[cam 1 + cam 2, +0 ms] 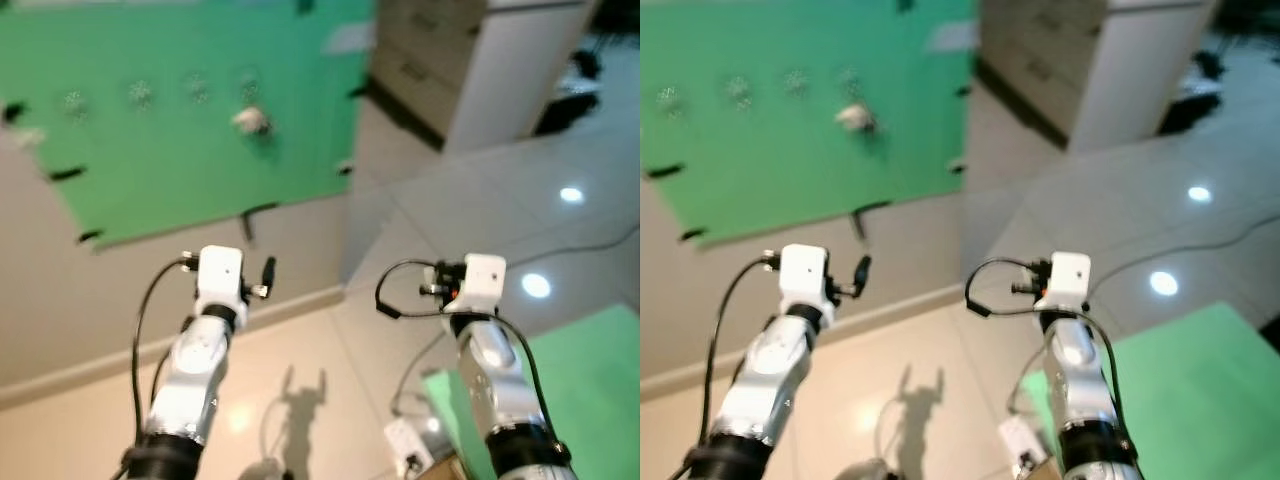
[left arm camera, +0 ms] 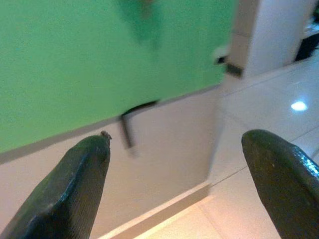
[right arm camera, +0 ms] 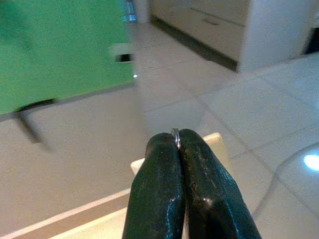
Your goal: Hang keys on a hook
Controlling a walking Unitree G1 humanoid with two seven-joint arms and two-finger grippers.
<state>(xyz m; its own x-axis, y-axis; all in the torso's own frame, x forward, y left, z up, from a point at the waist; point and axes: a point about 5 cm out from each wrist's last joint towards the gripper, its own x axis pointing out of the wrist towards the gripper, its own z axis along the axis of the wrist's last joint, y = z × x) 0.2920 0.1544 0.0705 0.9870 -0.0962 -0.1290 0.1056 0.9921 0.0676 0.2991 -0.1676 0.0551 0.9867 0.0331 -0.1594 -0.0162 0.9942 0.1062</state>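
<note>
The right gripper [image 3: 178, 149] has its two black fingers pressed together on a thin silver key ring [image 3: 175, 132], of which only a sliver of metal peeks out above the tips; the keys themselves cannot be made out. A pale cream tag or fob [image 3: 214, 144] seems to sit just behind the fingers, though what it is stays unclear. The left gripper [image 2: 174, 149] is spread wide and carries nothing.

Both silver arms are raised toward a large green sheet [image 1: 180, 150] taped to the wall, far and to the left. Along its upper part runs a row of small blurred hooks [image 1: 140, 94], and one whitish hook or knob [image 1: 250, 121] stands out at the right end of the row. From the right gripper the hooks lie ahead, upward and to the left, well apart from it; the left arm [image 1: 205, 340] is nearer the row but holds nothing. In my judgement the ring must travel forward and leftward, so the carry is at an early stage
</note>
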